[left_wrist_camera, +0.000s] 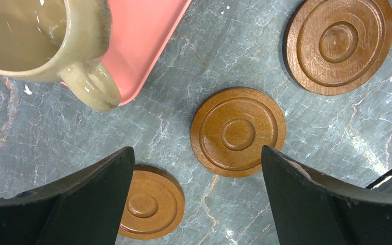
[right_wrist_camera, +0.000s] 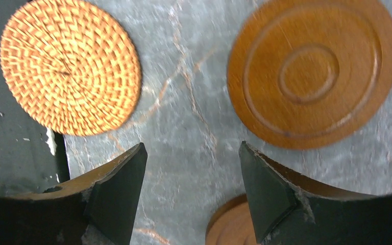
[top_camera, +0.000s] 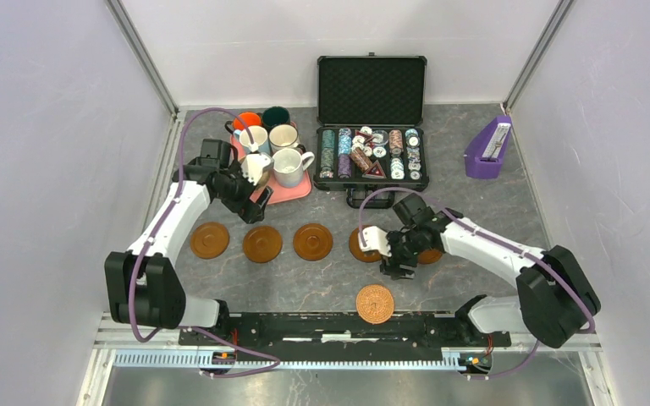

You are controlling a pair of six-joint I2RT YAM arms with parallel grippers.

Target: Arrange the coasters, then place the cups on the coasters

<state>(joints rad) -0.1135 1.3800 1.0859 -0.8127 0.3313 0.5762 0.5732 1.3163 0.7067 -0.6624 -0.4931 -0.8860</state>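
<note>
Coaster arranging is in hand: 5 brown coasters [top_camera: 262, 244] form a row, with the woven coaster [top_camera: 375, 304] apart at the near edge. The right gripper [right_wrist_camera: 192, 148] hovers wide and empty near it (the left gripper [left_wrist_camera: 197, 150] likewise, by the tan mug [left_wrist_camera: 41, 41]). Next, a brown disc's rim probably needs pinching.

Top external: fixed, high behind the arm bases [top_camera: 203, 315], facing down and forward over the whole counter [top_camera: 491, 190].
Left wrist: close, looking down past the left pincer [left_wrist_camera: 196, 153] at brown coasters [left_wrist_camera: 238, 132] and the pink tray [left_wrist_camera: 143, 41] corner.
Right wrist: closer, down past the right pincer [right_wrist_camera: 192, 148]; its woven coaster [right_wrist_camera: 69, 66] also shows overhead.
</note>
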